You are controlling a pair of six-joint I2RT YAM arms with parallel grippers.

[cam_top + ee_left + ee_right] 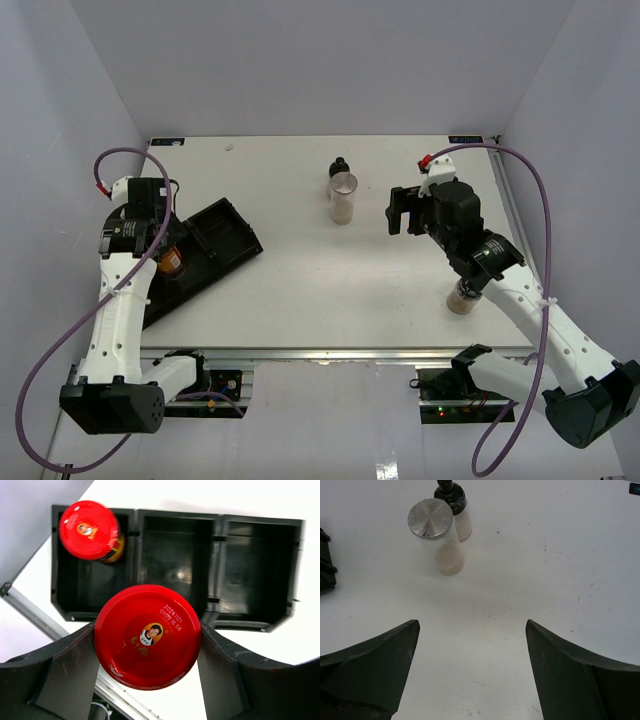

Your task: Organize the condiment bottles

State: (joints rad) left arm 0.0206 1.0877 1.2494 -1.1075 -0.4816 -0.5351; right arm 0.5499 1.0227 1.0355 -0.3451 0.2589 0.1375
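The left tool (148, 667) is gripping a red-capped jar (147, 630), its two fingers pressing on opposite sides of the cap. The cap is showing a small portrait logo, gold characters too small to read, and a white printed code starting "2024" and ending "G8". This jar is sitting over the near wall of the black tray (215, 555), about where the end compartment meets the middle one; whether it is touching the tray is not clear. A second red-capped jar (90, 530), with the same logo, is standing in that end compartment. The right tool (472, 650) is hanging wide open over the tabletop (545, 555), holding nothing. Ahead of it a silver-capped jar (436, 535) with pale contents is standing just in front of a black-capped jar (455, 505). A tan jar (462, 298) is standing near the front edge, partly hidden under the right arm.
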